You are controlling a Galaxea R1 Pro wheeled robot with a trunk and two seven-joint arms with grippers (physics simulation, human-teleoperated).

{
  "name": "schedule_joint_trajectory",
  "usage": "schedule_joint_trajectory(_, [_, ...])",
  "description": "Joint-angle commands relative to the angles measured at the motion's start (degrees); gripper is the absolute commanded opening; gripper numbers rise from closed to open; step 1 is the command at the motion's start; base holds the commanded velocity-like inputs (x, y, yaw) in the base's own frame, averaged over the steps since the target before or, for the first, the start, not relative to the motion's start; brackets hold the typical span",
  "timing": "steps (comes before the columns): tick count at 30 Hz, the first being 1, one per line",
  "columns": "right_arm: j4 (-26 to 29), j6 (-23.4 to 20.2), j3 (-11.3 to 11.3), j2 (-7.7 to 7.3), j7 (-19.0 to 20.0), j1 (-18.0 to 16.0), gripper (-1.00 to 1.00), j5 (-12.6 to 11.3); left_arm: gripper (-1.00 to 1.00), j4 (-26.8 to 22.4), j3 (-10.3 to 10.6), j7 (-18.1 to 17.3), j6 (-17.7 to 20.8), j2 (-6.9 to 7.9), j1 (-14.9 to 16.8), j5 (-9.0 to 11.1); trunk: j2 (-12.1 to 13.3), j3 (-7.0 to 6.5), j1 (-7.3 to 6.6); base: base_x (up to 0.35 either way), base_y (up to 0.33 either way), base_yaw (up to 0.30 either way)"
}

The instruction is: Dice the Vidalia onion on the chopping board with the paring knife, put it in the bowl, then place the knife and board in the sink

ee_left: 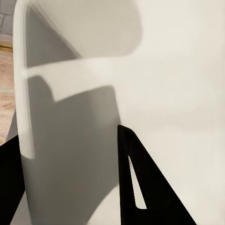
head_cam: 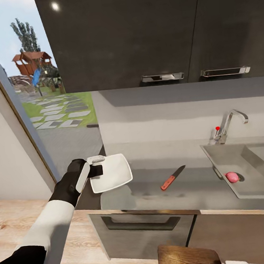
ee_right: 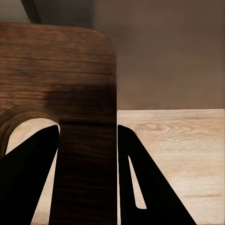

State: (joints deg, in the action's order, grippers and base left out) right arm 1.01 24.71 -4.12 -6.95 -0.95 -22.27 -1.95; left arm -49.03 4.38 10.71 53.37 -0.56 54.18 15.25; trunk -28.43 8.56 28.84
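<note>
In the head view, one bowl [head_cam: 112, 172] sits at the left-centre of the frame, over the left end of the grey tabletop [head_cam: 155, 194]. The left gripper [head_cam: 95, 165] has hold of it at its left rim. The left wrist view shows the jaws closed onto that rim: one dark finger [ee_left: 140, 187] lies inside the white bowl [ee_left: 178, 93] and the other outside its wall.

One paring knife [head_cam: 172, 177] lies flat on the tabletop at the centre of the frame, red handle toward the lower left, dark blade pointing to the upper right. It is well apart from the bowl and from the sink [head_cam: 250, 176].

The sink occupies the right of the frame. One Vidalia onion [head_cam: 232, 176] rests in it, beside a round drain. One chrome tap [head_cam: 230, 123] with one small red knob stands behind the basin.

One chopping board [head_cam: 188, 257] shows at the bottom centre of the head view, below the tabletop's front edge. In the right wrist view the right gripper [ee_right: 86, 140] has its jaws closed on the chopping board [ee_right: 56, 70], one finger [ee_right: 140, 187] on each side of the bar beside the handle slot, with wooden floor [ee_right: 178, 150] behind.

Two dark upper cabinet doors [head_cam: 137, 29] with two metal handles fill the top of the head view. A glass door [head_cam: 41, 76] at the upper left shows a garden.
</note>
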Motion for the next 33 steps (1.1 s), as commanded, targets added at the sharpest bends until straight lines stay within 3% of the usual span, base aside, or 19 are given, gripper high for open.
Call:
schedule_joint_trajectory(1, [0.0,0.2,-0.5,0.0,0.2,-0.1,-1.0,-0.1,-1.0,0.0,0.1,0.5,0.2,0.02,0.1,0.7,-0.1,0.16,0.02,0.0,0.0,0.0])
schedule_joint_trajectory(33, [0.0,0.2,-0.5,0.0,0.2,-0.1,-1.0,-0.1,-1.0,0.0,0.0,0.6,0.2,-0.06,0.1,0.7,-0.1,2.95,0.02,0.0,0.0,0.0])
